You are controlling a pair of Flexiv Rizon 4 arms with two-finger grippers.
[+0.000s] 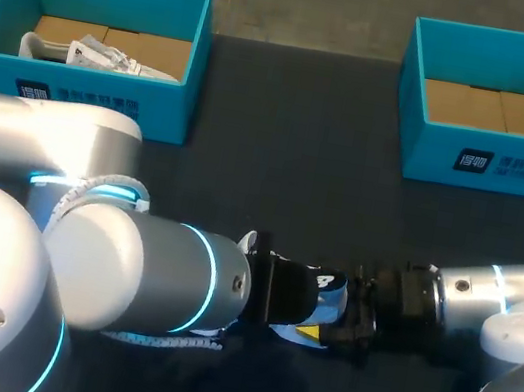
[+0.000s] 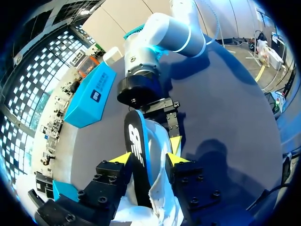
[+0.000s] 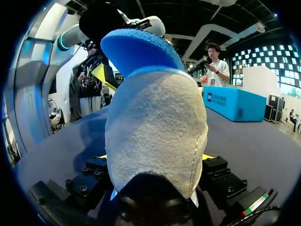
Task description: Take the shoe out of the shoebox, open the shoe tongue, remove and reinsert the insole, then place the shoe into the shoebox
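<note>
The left end effector is clenched across the black-topped, blue-backed foam insole and the side of the pale grey suede shoe. Directly ahead of it, the right end effector grasps the shoe's opposite end over the dark tabletop. The insole stands partly out of the shoe; whether it is leaving or re-entering I cannot tell. Either way, the right should hold firm while the left travels straight along the shoe, keeping the foam unbent.
</note>
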